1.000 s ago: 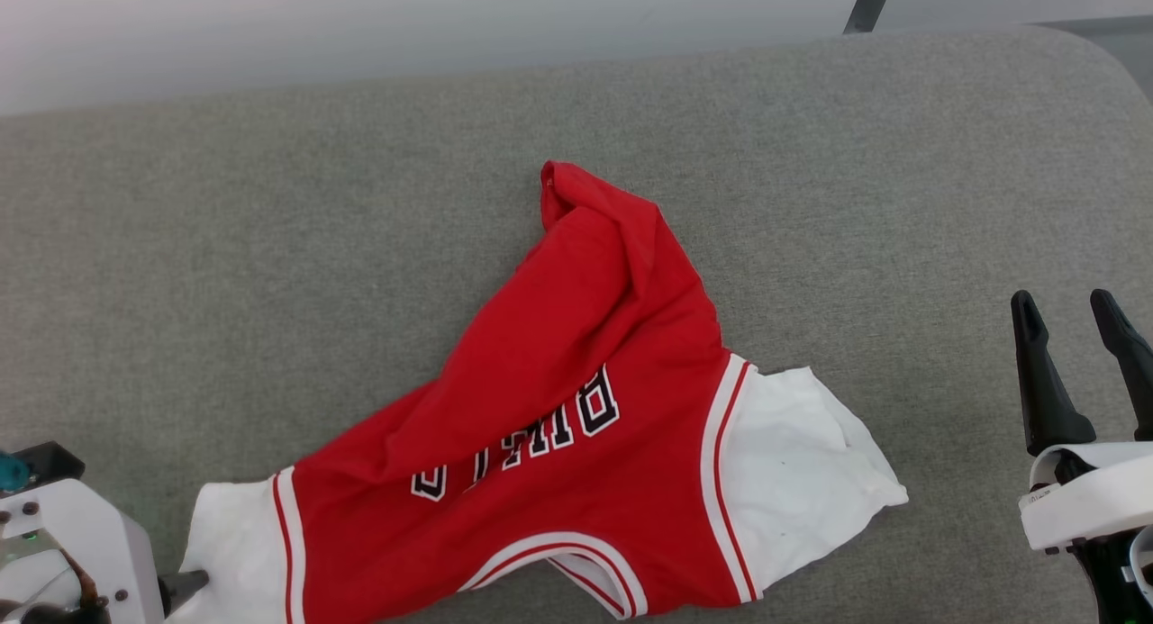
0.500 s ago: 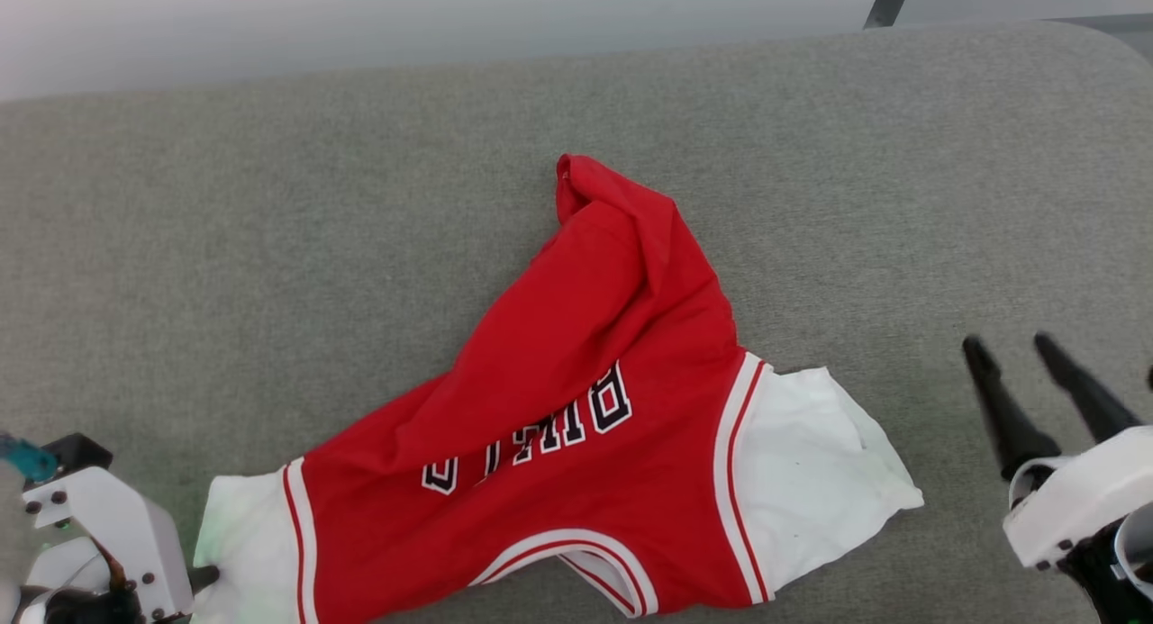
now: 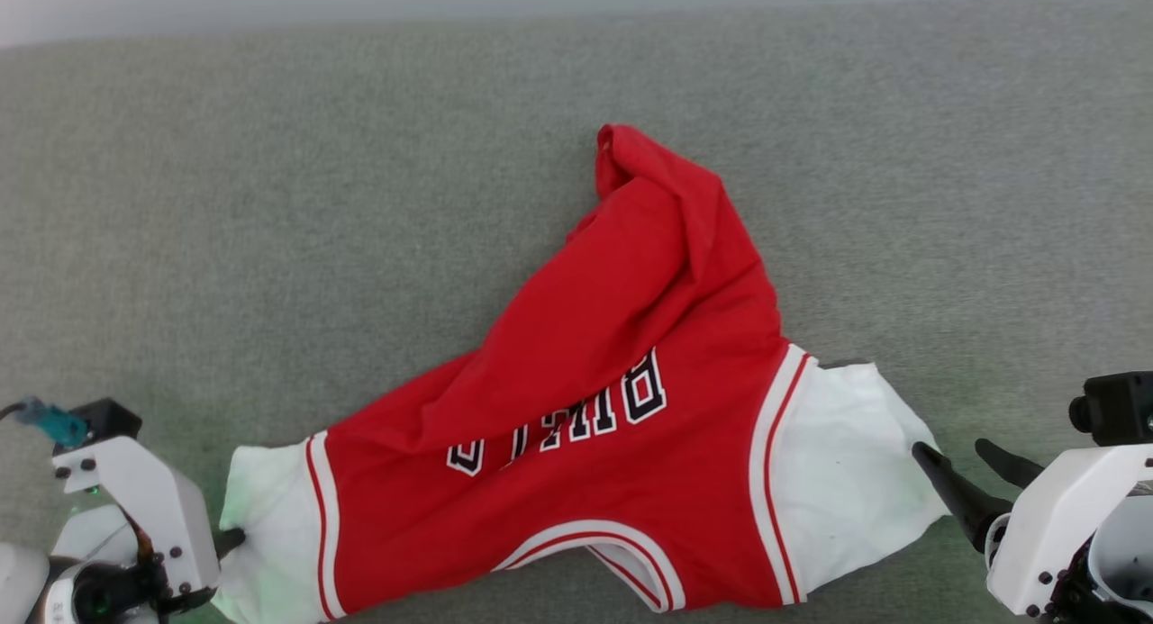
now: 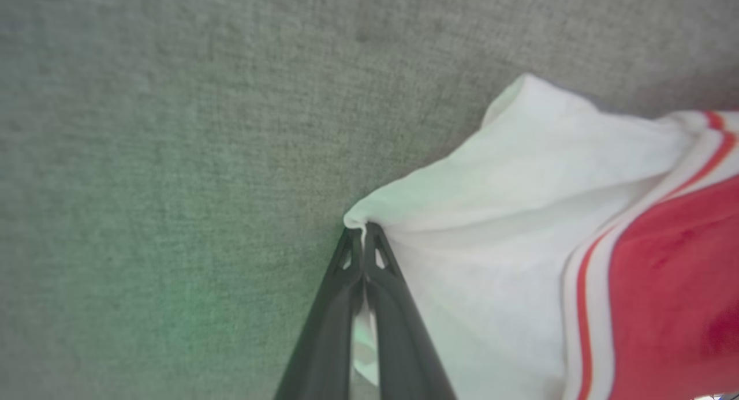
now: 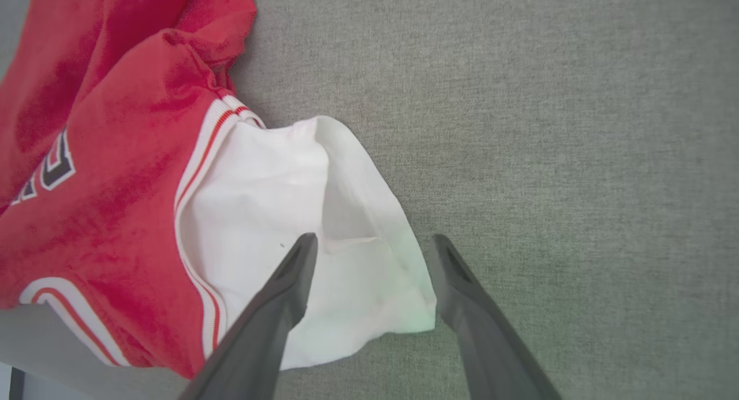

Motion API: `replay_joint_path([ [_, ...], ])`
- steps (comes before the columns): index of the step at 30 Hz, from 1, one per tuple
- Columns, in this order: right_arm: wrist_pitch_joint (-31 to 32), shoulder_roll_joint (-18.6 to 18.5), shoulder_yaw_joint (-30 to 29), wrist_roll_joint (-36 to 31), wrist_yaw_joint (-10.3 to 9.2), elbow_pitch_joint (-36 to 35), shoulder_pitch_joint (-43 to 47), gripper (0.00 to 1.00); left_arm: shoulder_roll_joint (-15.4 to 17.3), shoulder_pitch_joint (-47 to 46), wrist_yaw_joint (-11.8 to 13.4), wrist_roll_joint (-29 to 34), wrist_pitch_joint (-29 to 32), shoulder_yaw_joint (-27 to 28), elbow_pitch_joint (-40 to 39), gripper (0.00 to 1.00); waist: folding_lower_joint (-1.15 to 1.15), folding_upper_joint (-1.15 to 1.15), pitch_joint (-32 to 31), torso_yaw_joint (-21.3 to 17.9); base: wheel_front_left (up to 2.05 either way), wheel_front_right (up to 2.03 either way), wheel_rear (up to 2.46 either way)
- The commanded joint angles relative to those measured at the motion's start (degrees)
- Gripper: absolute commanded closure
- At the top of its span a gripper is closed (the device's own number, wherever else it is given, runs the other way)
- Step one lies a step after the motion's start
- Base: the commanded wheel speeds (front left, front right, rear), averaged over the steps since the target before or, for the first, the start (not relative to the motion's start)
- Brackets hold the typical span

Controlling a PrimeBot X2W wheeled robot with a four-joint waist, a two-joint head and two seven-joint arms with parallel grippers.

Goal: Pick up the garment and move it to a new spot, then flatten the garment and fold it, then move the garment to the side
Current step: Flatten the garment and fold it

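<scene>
Two grippers at garment (image 3: 621,408): left gripper (image 4: 364,231) clamped tight on 8 o'clock sleeve (image 3: 270,507), right gripper (image 5: 374,242) jaws spread wide, straddling 4 o'clock sleeve (image 3: 847,462) edge, gripping nothing.

Soft, even, bright light fills the scene; the shirt (image 3: 630,408) casts only a thin shadow on the grey surface (image 3: 270,246). A faint green glow tints the cloth beside the left gripper (image 4: 364,230) and right gripper (image 5: 374,238). The left wrist view is slightly blurred.
</scene>
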Motion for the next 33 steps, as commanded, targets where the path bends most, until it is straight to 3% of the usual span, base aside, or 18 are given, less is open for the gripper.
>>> replay_joint_path([
  [1,0.12,0.08,0.03,-0.30,0.00,0.27,-0.23,0.00,-4.29,-1.29,-0.74,0.31,-1.31,-2.13,0.48,1.00,0.00,0.00,1.12,0.72,0.00,0.00,0.00],
  [11,3.02,1.07,0.76,-1.74,0.00,8.57,-3.60,0.00,-6.48,-4.10,-1.45,1.15,-3.01,-3.09,1.11,1.00,0.00,0.00,3.40,2.13,0.00,0.00,0.00],
  [18,8.27,-0.64,3.72,-2.60,-0.01,15.25,-4.49,0.00,-6.95,-4.87,-1.88,1.46,-3.27,-3.46,2.52,1.00,0.00,0.00,3.43,2.86,0.00,0.00,0.00],
  [19,8.91,-0.64,3.40,-3.14,-0.02,16.05,-4.44,0.81,-7.03,-4.94,-2.01,1.41,-3.35,-3.45,2.66,1.00,0.00,0.00,3.38,2.94,0.00,0.00,0.00],
  [20,9.66,-0.60,3.34,-3.21,-0.03,16.74,-4.57,1.00,-7.12,-5.08,-2.10,1.36,-3.54,-3.40,2.82,1.00,0.00,0.00,3.30,3.02,0.00,0.00,0.00],
  [25,9.74,0.26,1.42,-3.36,-0.02,17.69,-6.55,1.00,-7.12,-5.67,-2.84,1.28,-3.68,-3.55,3.29,1.00,0.00,0.00,2.80,3.36,0.00,0.00,0.00],
  [33,9.91,2.45,-1.79,1.90,0.02,15.42,-10.40,1.00,-5.17,-8.20,-4.64,1.72,-2.14,-3.58,1.79,1.00,0.00,0.00,-0.32,3.87,0.00,0.00,0.00],
])
